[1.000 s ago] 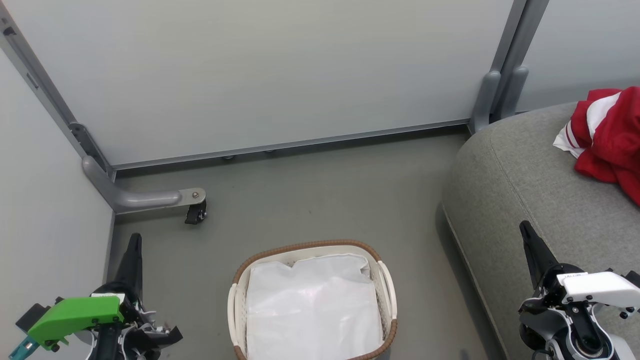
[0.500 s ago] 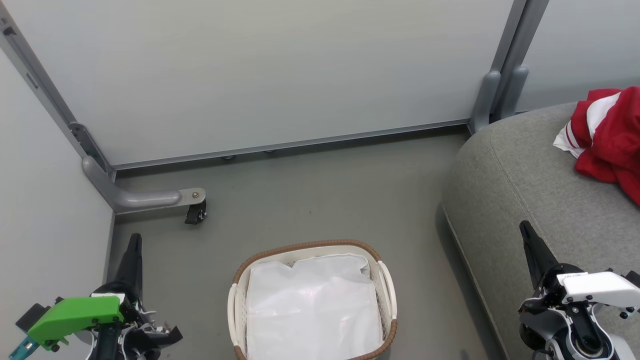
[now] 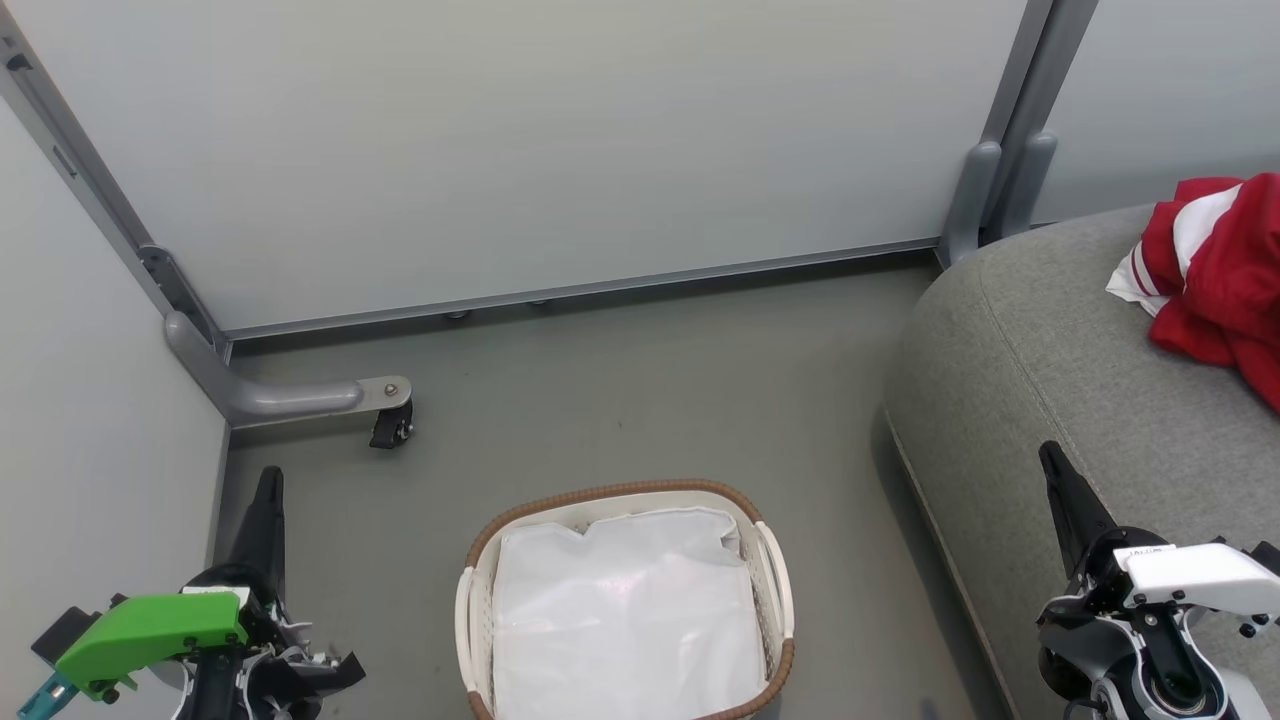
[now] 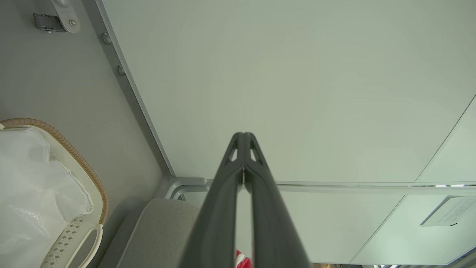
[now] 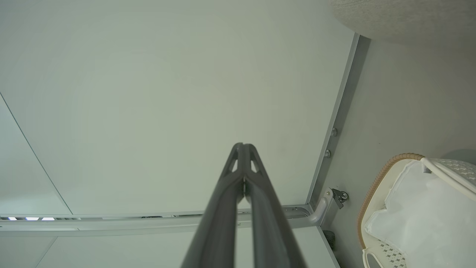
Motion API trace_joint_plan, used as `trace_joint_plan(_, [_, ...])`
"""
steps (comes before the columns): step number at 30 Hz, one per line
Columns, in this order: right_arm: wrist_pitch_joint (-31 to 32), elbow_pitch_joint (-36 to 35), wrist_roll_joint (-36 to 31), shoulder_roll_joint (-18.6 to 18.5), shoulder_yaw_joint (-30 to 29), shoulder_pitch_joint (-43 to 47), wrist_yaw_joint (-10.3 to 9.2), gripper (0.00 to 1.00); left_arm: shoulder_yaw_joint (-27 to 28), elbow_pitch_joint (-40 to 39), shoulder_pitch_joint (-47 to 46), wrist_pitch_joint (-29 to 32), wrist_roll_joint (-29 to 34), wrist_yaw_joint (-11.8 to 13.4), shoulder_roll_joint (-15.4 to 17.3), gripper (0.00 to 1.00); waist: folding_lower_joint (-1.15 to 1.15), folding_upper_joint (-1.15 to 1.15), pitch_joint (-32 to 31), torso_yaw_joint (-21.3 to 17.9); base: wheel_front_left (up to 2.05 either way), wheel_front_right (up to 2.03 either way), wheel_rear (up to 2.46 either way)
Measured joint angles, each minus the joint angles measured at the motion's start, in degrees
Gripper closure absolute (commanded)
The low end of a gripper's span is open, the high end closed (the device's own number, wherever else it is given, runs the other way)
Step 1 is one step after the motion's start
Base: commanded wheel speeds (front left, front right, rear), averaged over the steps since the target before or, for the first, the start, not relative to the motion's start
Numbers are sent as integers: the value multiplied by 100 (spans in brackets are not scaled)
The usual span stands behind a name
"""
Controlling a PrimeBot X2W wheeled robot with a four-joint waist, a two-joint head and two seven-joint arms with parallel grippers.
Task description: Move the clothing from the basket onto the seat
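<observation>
A grey floor (image 3: 650,380) is enclosed by pale wall panels (image 3: 500,150). The basket (image 3: 610,492), oval and white with a brown woven rim, stands on the open floor well away from the wall-side edges. Only a crumpled white liner (image 3: 625,620) shows inside it. To its right is the seat (image 3: 1050,350), a large grey sofa whose rounded corner is near the basket without touching it. The clothing (image 3: 1225,270), red with white stripes, lies bunched on top of the seat toward its far edge by the wall, well back from that rounded corner.

The left end effector (image 3: 268,480) hovers over the floor to the left of the basket, its two dark fingers pressed together and holding nothing. The right end effector (image 3: 1050,458) hovers over the seat's near edge, likewise narrowed to a single point and empty. A small black caster (image 3: 392,428) sits by the floor's far left corner.
</observation>
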Motion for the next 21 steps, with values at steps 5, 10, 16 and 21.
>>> trace_joint_plan(5, [0, 0, 0, 0, 0, 0, 0, 100, 0, 0, 0, 0, 0, 0, 0, 100, 0, 0, 0, 0, 0, 0, 0])
trace_joint_plan(10, [0, 0, 0, 0, 0, 0, 0, 100, 0, 0, 0, 0, 0, 0, 0, 100, 0, 0, 0, 0, 0, 0, 0])
trace_joint_plan(16, [0, 0, 0, 0, 0, 0, 0, 100, 0, 0, 0, 0, 0, 0, 0, 100, 0, 0, 0, 0, 0, 0, 0])
trace_joint_plan(21, [0, 0, 0, 0, 0, 0, 0, 100, 0, 0, 0, 0, 0, 0, 0, 100, 0, 0, 0, 0, 0, 0, 0])
